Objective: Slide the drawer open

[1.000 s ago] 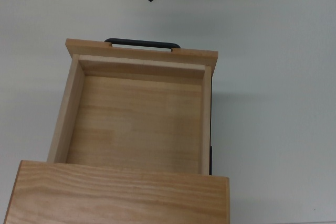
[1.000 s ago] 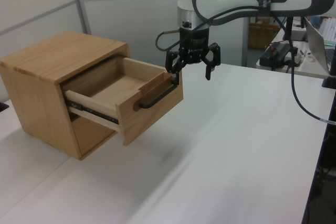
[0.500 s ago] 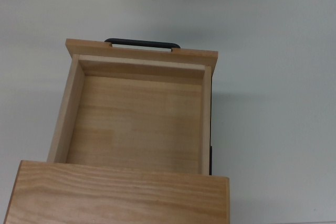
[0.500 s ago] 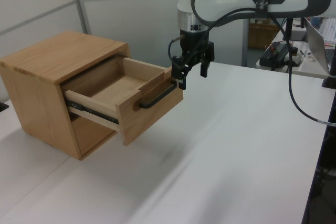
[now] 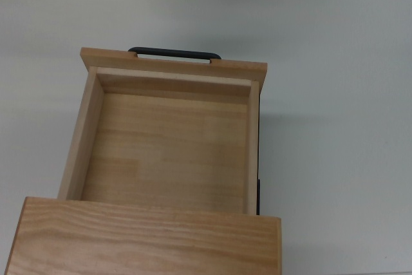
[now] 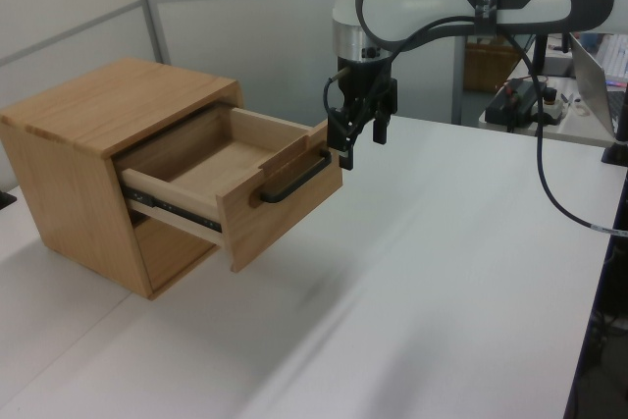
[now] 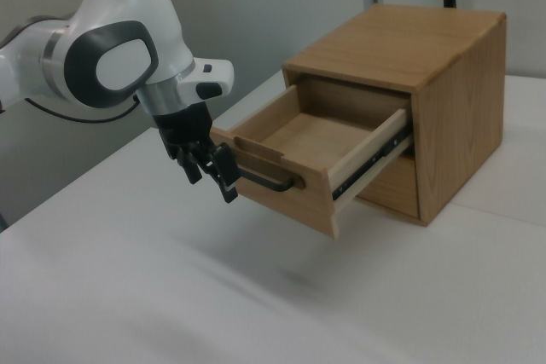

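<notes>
Riding on dark side rails, the drawer [image 6: 238, 183] stands pulled well out of the wooden cabinet [image 6: 93, 139], its bare tray open to the top view and its wider front panel hanging over the white table [image 6: 422, 272]. It looks light and stiff: thin wooden walls, nothing inside, so I judge it would roll easily on the rails with little force and should not flex or mark. The place to take hold is the long black bar handle [image 6: 292, 178] across the front panel, a rigid metal bar standing off the wood with room for a finger behind it. The gripper [image 6: 358, 137] hangs just beyond the handle's far end in the left view, fingers spread apart and holding nothing, clear of the bar. Nothing lies on the table in the drawer's path; only desks and cables sit far behind the arm [image 6: 461, 2].
</notes>
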You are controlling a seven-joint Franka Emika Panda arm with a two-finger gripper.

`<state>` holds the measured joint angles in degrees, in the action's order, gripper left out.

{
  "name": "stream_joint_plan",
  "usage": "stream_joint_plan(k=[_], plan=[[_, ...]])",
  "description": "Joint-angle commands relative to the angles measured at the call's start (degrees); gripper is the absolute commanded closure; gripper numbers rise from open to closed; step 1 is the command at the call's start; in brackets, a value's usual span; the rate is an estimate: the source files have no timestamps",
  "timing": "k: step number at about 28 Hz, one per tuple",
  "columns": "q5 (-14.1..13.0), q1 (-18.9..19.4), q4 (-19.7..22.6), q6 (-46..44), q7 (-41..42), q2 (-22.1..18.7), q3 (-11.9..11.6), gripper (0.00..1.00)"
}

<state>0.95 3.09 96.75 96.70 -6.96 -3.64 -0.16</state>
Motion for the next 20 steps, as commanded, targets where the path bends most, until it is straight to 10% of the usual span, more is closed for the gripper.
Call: stream_joint_plan(k=[1,20], plan=[[0.5,0.0,-0.3,-2.8,2.7,0.2,-0.1,0.0],[0.2,0.0,-1.4,-2.7,2.9,2.8,0.3,0.0]])
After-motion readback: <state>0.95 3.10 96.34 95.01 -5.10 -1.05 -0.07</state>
